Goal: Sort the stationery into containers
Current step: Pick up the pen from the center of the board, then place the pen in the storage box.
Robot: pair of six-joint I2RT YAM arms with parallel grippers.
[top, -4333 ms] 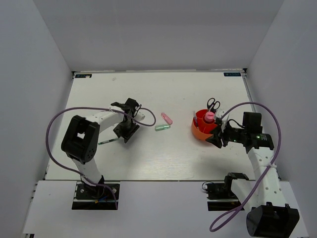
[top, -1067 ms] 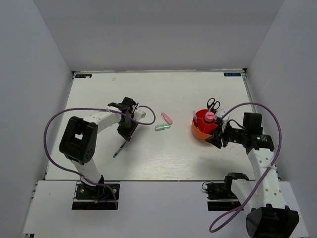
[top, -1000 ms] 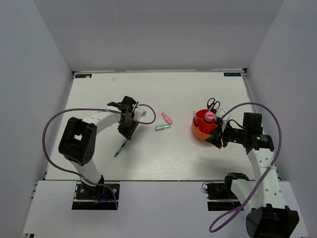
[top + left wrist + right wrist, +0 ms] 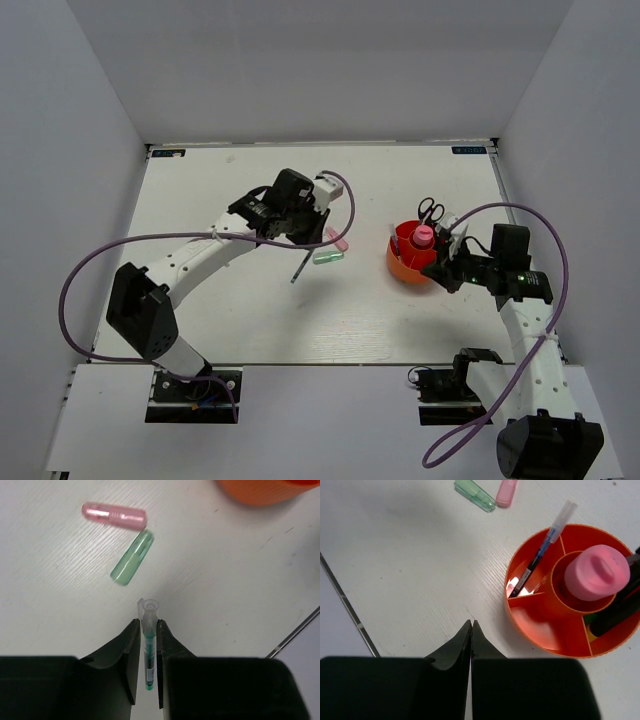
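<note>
My left tool (image 4: 148,630) is clamped on a thin pen (image 4: 149,611) with a green core and a clear cap. The capped end sticks out past my fingertips, over the white bench (image 4: 250,320). Just beyond the pen tip, a pale green marker (image 4: 132,557) lies on the bench. A pink marker (image 4: 114,516) lies beside it, their near ends almost touching. My right tool (image 4: 471,627) is closed with nothing between its fingers, and sits just beside the orange-red cup (image 4: 520,622) at the right of the bench. Inside the cup, a fat pink tube (image 4: 597,572) stands in the round centre compartment. A second pen (image 4: 540,555) leans in an outer compartment, its clear cap poking over the rim. From above, black-handled scissors (image 4: 432,210) stand in the cup's far side.
</note>
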